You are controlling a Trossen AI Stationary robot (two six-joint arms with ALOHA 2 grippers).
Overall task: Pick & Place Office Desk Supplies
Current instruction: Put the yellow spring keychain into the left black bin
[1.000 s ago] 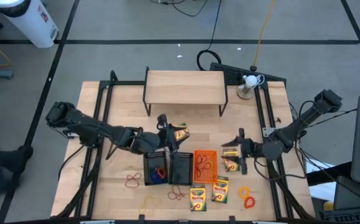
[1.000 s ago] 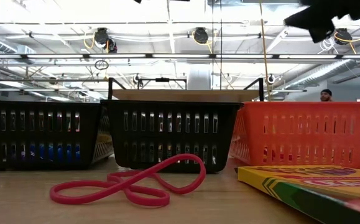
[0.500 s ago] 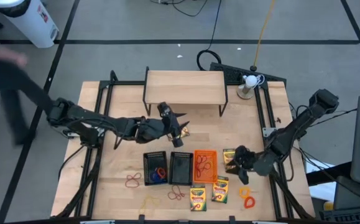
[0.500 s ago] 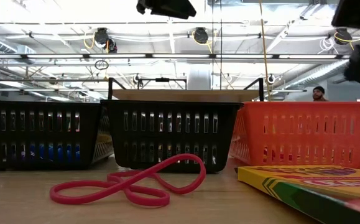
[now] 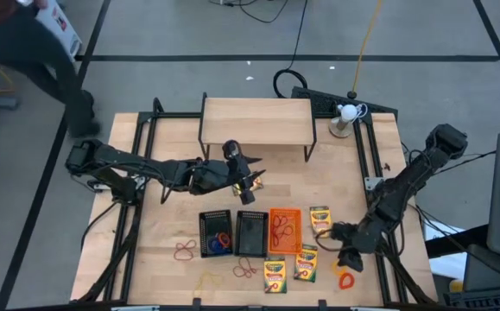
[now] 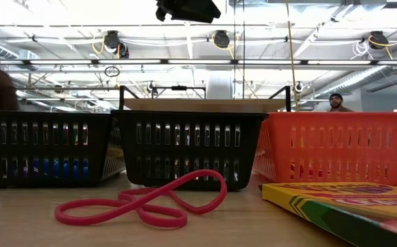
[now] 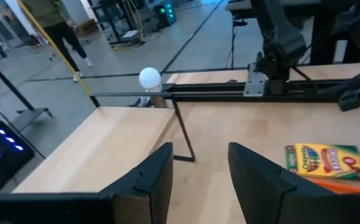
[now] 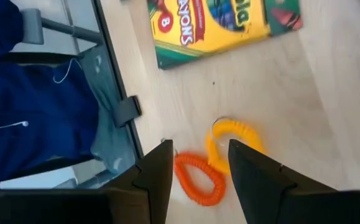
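R gripper (image 5: 346, 257) nearest: jaws apart, empty, poised just over orange coil band (image 8: 198, 177) and yellow coil band (image 8: 232, 140) lying side by side, so you drop straight down. Farther: L gripper (image 5: 248, 183) by shelf (image 5: 256, 120), jaws parted, wrist view empty.

Ahead of my right gripper (image 8: 198, 168): two coiled bands (image 8: 214, 163) on the table (image 8: 304, 93), touching.
Beyond them: crayon box (image 8: 220, 25).
Ahead of my left gripper (image 7: 199, 165): shelf (image 7: 99, 146).
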